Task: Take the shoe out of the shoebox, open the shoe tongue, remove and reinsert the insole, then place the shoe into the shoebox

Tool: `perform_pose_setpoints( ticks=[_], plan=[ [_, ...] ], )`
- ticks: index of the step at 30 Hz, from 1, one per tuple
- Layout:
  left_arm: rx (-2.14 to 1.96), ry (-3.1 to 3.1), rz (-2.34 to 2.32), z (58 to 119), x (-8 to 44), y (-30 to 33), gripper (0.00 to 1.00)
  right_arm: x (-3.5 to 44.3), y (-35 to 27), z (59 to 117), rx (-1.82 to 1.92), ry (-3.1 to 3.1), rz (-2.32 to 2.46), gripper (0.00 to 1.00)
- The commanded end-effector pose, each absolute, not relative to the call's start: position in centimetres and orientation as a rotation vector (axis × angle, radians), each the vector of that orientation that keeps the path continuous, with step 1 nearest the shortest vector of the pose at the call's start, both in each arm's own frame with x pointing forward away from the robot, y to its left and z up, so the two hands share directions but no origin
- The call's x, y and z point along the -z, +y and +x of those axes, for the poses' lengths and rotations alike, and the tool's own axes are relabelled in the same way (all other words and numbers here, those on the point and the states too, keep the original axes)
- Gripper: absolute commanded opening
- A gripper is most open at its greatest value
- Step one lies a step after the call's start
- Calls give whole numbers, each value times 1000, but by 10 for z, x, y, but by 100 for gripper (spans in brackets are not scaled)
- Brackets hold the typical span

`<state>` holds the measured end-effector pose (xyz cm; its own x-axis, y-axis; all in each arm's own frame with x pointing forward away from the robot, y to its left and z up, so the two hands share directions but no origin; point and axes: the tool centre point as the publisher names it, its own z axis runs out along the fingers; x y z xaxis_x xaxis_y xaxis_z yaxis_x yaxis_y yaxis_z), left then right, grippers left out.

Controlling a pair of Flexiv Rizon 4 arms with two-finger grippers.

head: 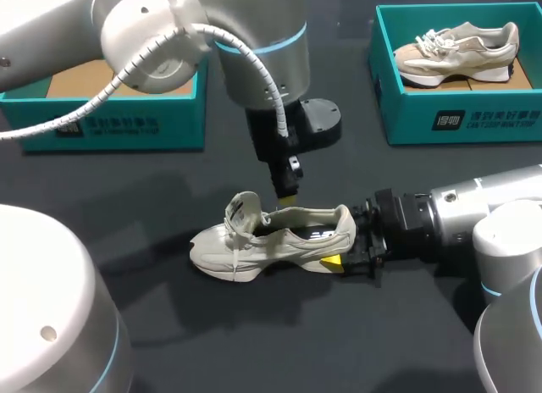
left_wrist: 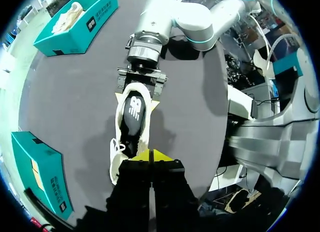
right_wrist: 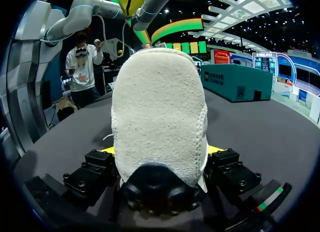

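Note:
A cream sneaker (head: pixel 271 239) lies on the dark table, toe to the left, with its dark insole (left_wrist: pixel 134 114) showing inside. My right gripper (head: pixel 345 242) comes in from the right and is shut on the heel (right_wrist: pixel 159 117), a yellow fingertip (right_wrist: pixel 216 150) pressed against each side. My left gripper (head: pixel 288 196) hangs point-down just over the far side of the shoe's collar. Its yellow tips (left_wrist: pixel 150 155) are pressed together, and I see nothing between them. The tongue and laces (head: pixel 241 213) stand up near the front of the shoe.
A teal shoebox (head: pixel 457 122) at the back right holds a second cream sneaker (head: pixel 457 50). Another teal box (head: pixel 110 118) with a bare cardboard floor stands at the back left, partly behind my left arm. Bare table lies in front of the shoe.

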<state>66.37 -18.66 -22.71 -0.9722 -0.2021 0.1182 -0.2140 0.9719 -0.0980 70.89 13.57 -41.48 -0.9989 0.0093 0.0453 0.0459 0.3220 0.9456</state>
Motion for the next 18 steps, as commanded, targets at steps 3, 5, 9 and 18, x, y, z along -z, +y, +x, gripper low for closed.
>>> perform_pose_setpoints(
  ticks=[3, 5, 9, 18],
  plan=[
    [-277, -3034, 99, 670, 267, -210, 0, 418, 141, 710, 1804, -2533, -54, 0],
    [-320, -3054, 4, 674, 276, -215, 0, 418, 141, 710, 1804, -2533, -54, 0],
    [-289, -3080, -13, 678, 281, -219, 0, 418, 141, 710, 1804, -2533, -54, 0],
    [-271, -3094, -45, 680, 295, -226, 0, 418, 141, 710, 1804, -2533, -54, 0]
  ],
)
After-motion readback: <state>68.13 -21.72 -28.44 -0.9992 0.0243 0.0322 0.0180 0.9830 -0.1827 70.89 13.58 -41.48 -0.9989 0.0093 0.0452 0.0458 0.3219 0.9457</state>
